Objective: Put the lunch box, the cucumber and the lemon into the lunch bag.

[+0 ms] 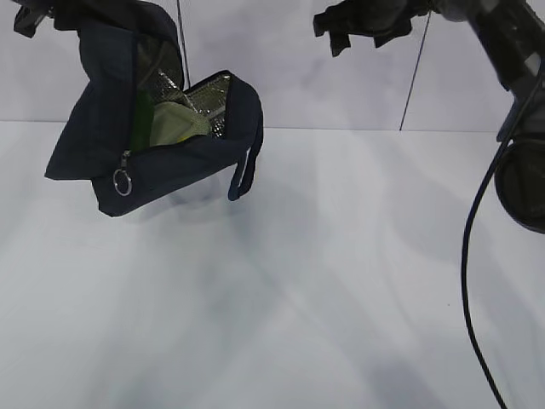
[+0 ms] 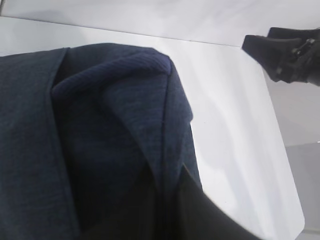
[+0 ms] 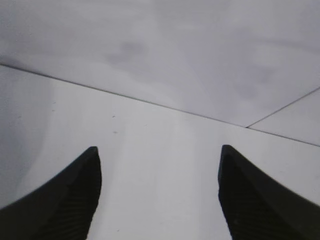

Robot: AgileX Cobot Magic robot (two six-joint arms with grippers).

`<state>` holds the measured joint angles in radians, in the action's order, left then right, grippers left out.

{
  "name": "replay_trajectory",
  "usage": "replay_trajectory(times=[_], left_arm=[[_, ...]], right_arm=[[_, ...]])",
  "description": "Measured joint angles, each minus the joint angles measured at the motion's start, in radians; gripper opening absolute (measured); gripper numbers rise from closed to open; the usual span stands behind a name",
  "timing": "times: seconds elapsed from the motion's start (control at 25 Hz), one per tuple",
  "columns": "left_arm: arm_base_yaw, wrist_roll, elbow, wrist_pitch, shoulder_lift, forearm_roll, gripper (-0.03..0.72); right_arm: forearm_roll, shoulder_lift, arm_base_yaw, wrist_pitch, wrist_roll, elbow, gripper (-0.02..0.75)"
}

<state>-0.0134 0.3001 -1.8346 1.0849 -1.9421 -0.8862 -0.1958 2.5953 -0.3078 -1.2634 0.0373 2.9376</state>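
One lunch bag [image 1: 111, 128] hangs lifted off the table [image 1: 324, 281], tilted, mouth facing right; the left gripper [image 1: 38, 15] at its top left is pinched shut on the fabric. Inside: one lunch box [image 1: 177, 126], one dark green sliver, likely the cucumber [image 1: 145, 115]; lemon not clearly seen. Right gripper [image 3: 160, 195] is well apart on the right, fingers wide, empty.

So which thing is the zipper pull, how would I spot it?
Find the navy bag hanging up at the left above the white table. Follow its zipper down the front to the lower corner. The pull dangles there, a small shiny metal ring, the only round metal piece on the dark fabric.
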Motion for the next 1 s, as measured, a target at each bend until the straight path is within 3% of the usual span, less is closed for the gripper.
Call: replay_trajectory(times=[0.24,0.44,1.0], left_arm=[[0.0,0.0,0.0,0.01,0.0,0.022,0.008],[0.0,0.0,0.0,0.01,0.0,0.028,0.008],[0.0,0.0,0.0,0.01,0.0,0.068,0.008]], right_arm=[[0.05,0.007,0.004,0.0,-0.045,-0.097,0.549],[-0.024,-0.025,0.004,0.002,-0.077,-0.321,0.549],[-0.027,-0.458,0.005,0.01,-0.081,-0.794,0.549]])
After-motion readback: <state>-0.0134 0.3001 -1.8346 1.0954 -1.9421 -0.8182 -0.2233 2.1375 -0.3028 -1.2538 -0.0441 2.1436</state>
